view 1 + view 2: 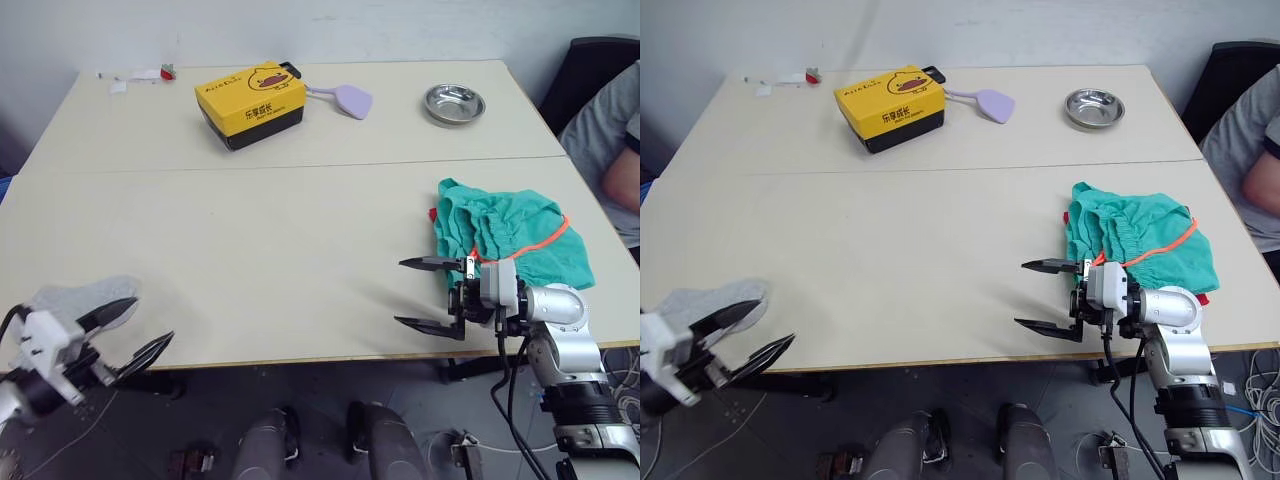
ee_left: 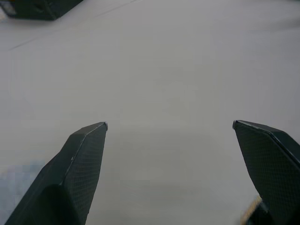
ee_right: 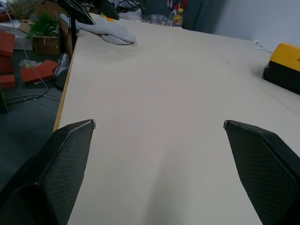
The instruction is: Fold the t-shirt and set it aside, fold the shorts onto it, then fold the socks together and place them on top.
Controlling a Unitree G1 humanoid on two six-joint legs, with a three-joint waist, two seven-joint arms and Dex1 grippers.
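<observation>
both jaws spread; steel bowl (image 1: 453, 103) empty

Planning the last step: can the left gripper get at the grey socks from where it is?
Probably yes: the open left gripper sits right beside the socks at the table's near left edge, nothing between them.

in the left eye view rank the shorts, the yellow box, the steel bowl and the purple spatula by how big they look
1. Shorts
2. Yellow box
3. Steel bowl, then purple spatula. Both lie farther from the camera.
</observation>
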